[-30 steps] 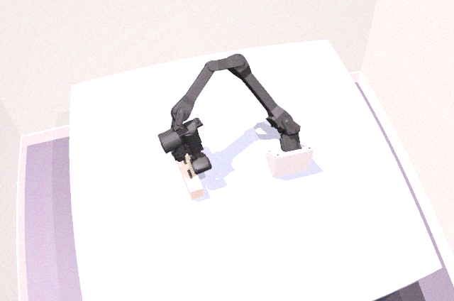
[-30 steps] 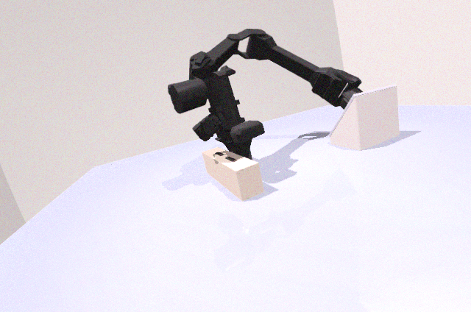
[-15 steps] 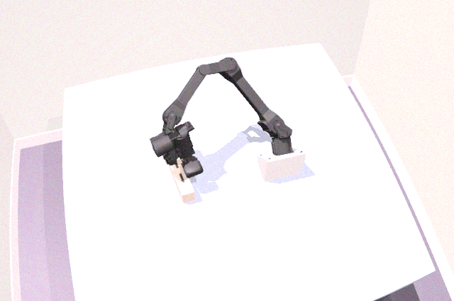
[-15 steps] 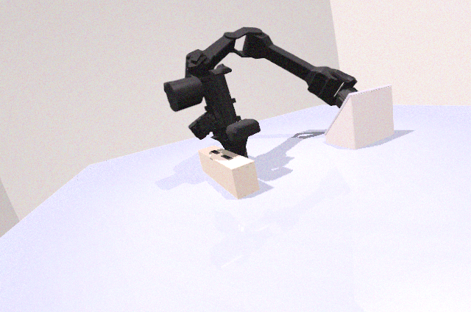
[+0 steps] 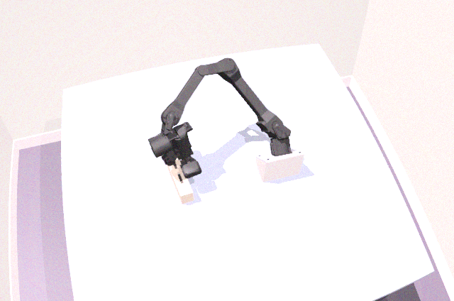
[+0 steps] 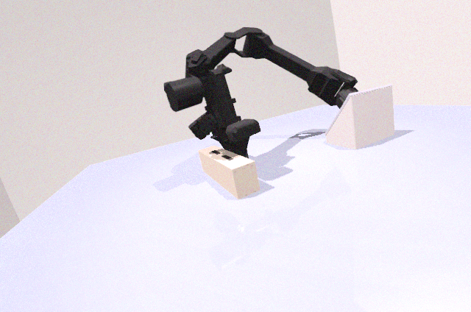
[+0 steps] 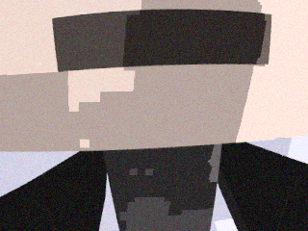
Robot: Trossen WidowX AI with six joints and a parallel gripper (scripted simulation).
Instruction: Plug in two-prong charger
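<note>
The cream power strip (image 5: 185, 194) (image 6: 245, 182) (image 7: 24, 38) lies on the table, with two dark slots on top in the exterior view. One wide dark slot (image 7: 192, 38) shows in the wrist view. My gripper (image 6: 242, 151) (image 7: 158, 149) is low beside the strip's arm-side long edge. Its fingers are open around a dark block, apparently the charger (image 7: 164, 185), with narrow gaps at both sides. The strip's edge hides the fingertips and the block's far end. The prongs are not visible. In the top view the gripper body covers the strip's far end.
The arm's light wedge-shaped base (image 5: 281, 171) (image 6: 373, 122) stands to the right of the strip. The arm (image 5: 252, 96) (image 6: 288, 61) arches high between the base and the gripper. The white table (image 5: 238, 238) (image 6: 151, 247) carries both the base and the strip.
</note>
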